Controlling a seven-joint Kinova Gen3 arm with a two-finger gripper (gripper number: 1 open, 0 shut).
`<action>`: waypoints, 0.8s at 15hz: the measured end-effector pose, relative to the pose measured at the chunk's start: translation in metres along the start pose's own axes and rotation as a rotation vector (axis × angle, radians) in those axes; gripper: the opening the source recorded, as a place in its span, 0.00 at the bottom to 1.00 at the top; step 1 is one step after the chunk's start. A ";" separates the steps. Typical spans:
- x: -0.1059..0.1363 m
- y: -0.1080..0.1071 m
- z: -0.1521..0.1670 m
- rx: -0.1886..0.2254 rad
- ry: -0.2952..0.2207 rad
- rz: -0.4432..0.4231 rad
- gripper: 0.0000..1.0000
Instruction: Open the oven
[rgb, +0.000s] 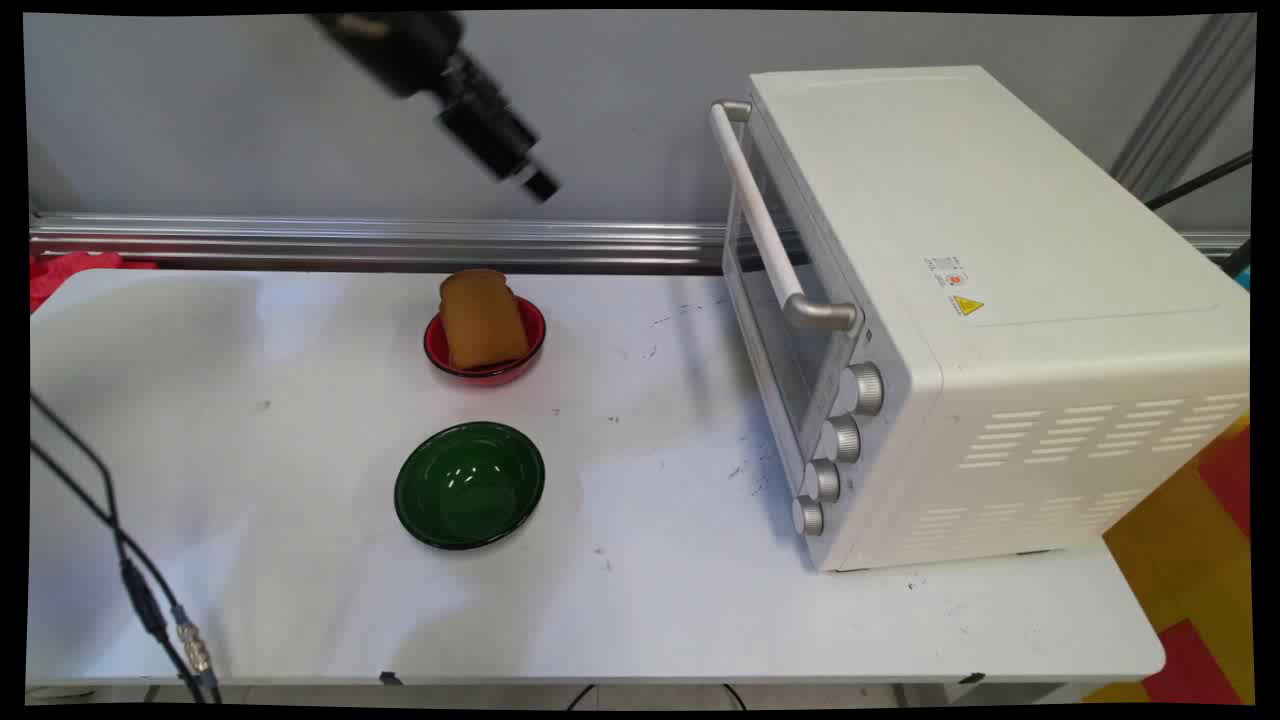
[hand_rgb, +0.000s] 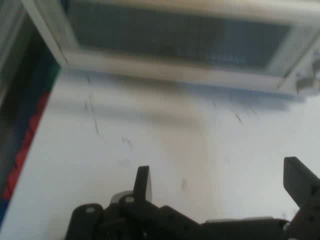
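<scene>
My gripper (rgb: 532, 178) hangs high above the table's back, pointing down and to the right toward the white toaster oven (rgb: 990, 300). In the hand view the gripper (hand_rgb: 220, 181) is open, its fingers (hand_rgb: 143, 182) wide apart with nothing between them. Ahead of it lie bare white table (hand_rgb: 150, 150) and the oven's shut glass door (hand_rgb: 175, 37). Below and left of the gripper, a brown slice of bread (rgb: 482, 318) stands in a small red bowl (rgb: 530, 350). An empty green bowl (rgb: 469, 485) sits nearer the front.
The oven fills the table's right side, with a long handle (rgb: 770, 225) across its door and several knobs (rgb: 840, 440) at the near end. Black cables (rgb: 130, 570) hang at the front left. A metal rail (rgb: 350, 240) runs along the back.
</scene>
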 end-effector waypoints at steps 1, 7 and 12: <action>0.010 0.000 0.002 0.004 0.007 0.012 1.00; 0.082 -0.004 0.032 0.024 0.042 0.107 1.00; 0.118 -0.009 0.055 0.021 0.050 0.161 1.00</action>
